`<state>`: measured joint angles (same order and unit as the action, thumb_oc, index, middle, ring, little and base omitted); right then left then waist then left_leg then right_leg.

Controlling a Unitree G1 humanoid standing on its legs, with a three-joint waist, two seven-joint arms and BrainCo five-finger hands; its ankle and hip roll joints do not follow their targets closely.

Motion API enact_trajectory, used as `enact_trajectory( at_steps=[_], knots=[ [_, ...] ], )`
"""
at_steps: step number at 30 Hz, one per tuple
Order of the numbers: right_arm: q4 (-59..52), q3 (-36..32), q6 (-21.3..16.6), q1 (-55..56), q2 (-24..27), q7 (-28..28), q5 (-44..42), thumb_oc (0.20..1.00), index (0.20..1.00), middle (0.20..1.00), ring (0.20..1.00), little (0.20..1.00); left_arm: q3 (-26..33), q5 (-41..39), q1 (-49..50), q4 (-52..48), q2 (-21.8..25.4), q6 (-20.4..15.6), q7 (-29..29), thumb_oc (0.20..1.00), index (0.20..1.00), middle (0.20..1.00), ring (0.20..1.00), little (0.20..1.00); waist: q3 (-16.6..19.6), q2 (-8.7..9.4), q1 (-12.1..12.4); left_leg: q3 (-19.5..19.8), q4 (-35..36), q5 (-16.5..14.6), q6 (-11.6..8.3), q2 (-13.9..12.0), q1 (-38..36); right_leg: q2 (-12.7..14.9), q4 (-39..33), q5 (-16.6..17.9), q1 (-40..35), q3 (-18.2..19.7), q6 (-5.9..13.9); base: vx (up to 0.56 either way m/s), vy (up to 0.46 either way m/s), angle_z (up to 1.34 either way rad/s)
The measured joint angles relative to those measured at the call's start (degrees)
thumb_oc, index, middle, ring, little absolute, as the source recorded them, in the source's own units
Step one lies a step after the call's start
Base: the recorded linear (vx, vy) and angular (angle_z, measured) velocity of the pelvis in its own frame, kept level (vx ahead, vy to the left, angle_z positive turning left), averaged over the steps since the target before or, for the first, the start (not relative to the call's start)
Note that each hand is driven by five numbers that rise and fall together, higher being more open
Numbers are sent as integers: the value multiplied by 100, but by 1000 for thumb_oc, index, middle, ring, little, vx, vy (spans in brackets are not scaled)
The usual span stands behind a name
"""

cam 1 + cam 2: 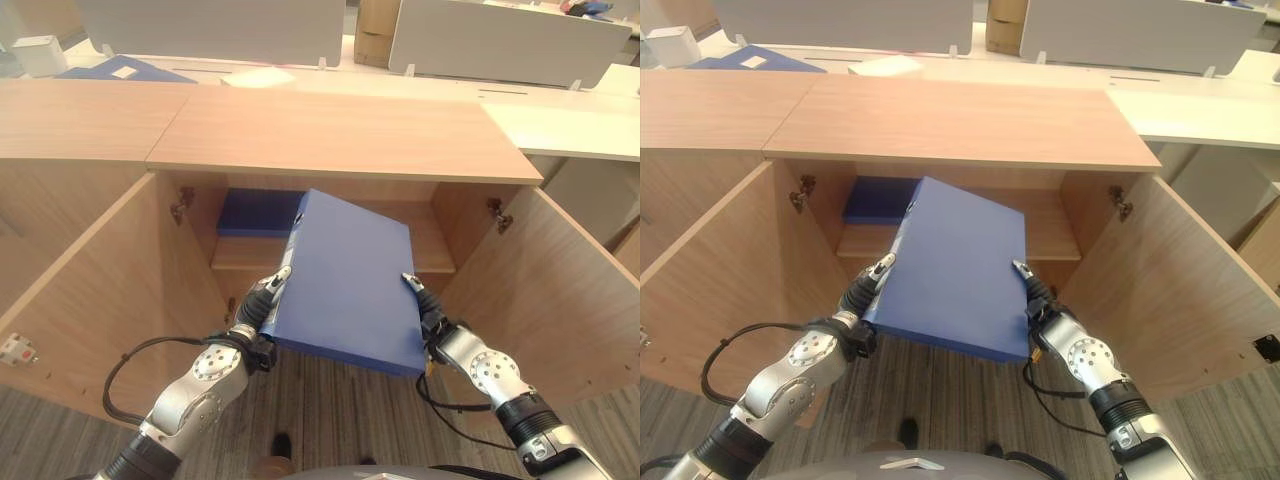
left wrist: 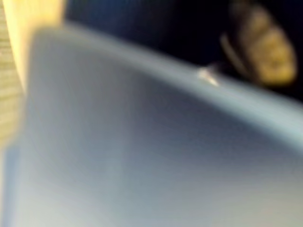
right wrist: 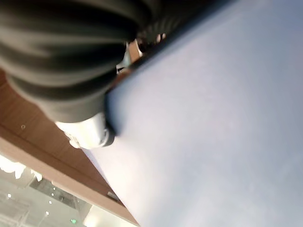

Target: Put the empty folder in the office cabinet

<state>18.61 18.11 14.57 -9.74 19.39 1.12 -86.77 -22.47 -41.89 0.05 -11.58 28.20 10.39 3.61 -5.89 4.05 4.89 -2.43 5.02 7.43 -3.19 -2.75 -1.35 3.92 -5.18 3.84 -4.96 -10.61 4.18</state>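
Blue folder [image 1: 350, 285] at frame centre, tilted before the open cabinet [image 1: 330, 135] — left hand [image 1: 262, 300] and right hand [image 1: 428, 312] pinch its side edges. Likely light, stiff, slick — grip edges firmly.

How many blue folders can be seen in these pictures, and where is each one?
3. One blue folder is held between the left hand and the right hand before the open cabinet. One lies on its shelf. One lies on the desk behind.
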Motion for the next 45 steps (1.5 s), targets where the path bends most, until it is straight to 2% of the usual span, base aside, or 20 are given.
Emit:
enact_trajectory(
  at_steps=[4, 7, 11, 23, 29, 32, 34, 36, 37, 39, 45],
  knots=[
    [14, 5, -217, 571, -388, 0, -4, 200, 200, 200, 200, 200, 16, 6, 138, -2, -9, -17, 74, 1000, 1000, 1000, 1000, 1000, 3, -4, -90, -34, 1, -4, 6, 1, 1, 2, 0, 1, 17, 46, 1, -3, 4, -5],
    [29, 35, -215, 734, -433, -23, -7, 200, 200, 200, 200, 200, 25, 9, 216, -1, -18, -21, 93, 1000, 1000, 1000, 1000, 1000, -1, -12, -147, -60, 1, -5, 7, 1, 4, 6, 0, 10, 10, 60, 12, 0, 2, -4],
    [395, 5, -297, 767, -575, -16, -6, 200, 200, 200, 200, 200, 32, 60, 216, -14, -68, -224, 111, 1000, 1000, 1000, 1000, 1000, 12, -17, -192, -58, 2, -15, 22, 0, -3, 6, 0, 10, 29, 67, 12, 0, 0, 0],
    [484, -3, -384, 957, -596, -48, -7, 200, 200, 200, 200, 200, 117, 222, 216, -37, -208, -231, 242, 1000, 1000, 1000, 1000, 1000, 13, -23, -266, -68, 1, -18, 26, 1, 4, 6, 1, 13, 41, 83, 16, 0, 0, 0],
    [582, -30, -615, 1001, -601, -39, 67, 200, 200, 200, 200, 200, 275, 238, 218, -37, -226, -231, 328, 1000, 1000, 1000, 1000, 1000, 55, -16, -261, -65, 1, -18, 26, 1, 5, 5, 2, 15, 22, 85, 17, 0, 0, 0],
    [407, -33, -1102, 984, -545, 9, 930, 200, 200, 200, 200, 200, 282, 288, 219, -38, -228, -229, 367, 1000, 1000, 1000, 1000, 1000, 55, -17, -266, -62, 1, -18, 26, 0, 7, 3, 1, 19, 33, 85, 22, 0, 0, 0],
    [-347, 15, -1280, 997, -249, -124, 2014, 200, 200, 200, 200, 200, 288, 294, 215, -43, -240, -229, 456, 1000, 1000, 1000, 1000, 1000, 58, -29, -287, -71, 2, -18, 27, 0, 50, 7, 0, 26, 88, 94, 33, -14, -2, -2],
    [-1091, 43, -1463, 969, 73, -164, 2714, 200, 200, 200, 200, 200, 286, 293, 210, -44, -240, -227, 509, 1000, 1000, 1000, 1000, 1000, 61, -28, -307, -95, 1, -6, 33, -3, 62, 4, 1, 45, 93, 123, 49, -21, -8, -5],
    [-1091, 43, -1463, 969, 73, -164, 2714, 200, 200, 200, 200, 200, 286, 293, 210, -44, -240, -227, 509, 1000, 1000, 1000, 1000, 1000, 61, -28, -307, -95, 1, -6, 33, -3, 62, 4, 1, 45, 93, 123, 49, -10, -8, -5],
    [-1455, -19, -1729, 748, 223, -153, 3331, 200, 200, 200, 200, 200, 318, 293, 210, -42, -239, -227, 607, 1000, 1000, 1000, 1000, 1000, 72, -16, -337, -114, 1, -6, 33, -3, 54, 5, 2, 48, 92, 139, 51, 0, 0, 0],
    [-1427, -39, -1741, 657, 317, -73, 3669, 200, 200, 200, 200, 200, 404, 294, 212, -41, -243, -227, 578, 1000, 1000, 1000, 1000, 1000, 68, -23, -308, -123, 2, -7, 34, 0, 58, 10, 1, 49, 94, 144, 53, 0, 0, 0]
  ],
)
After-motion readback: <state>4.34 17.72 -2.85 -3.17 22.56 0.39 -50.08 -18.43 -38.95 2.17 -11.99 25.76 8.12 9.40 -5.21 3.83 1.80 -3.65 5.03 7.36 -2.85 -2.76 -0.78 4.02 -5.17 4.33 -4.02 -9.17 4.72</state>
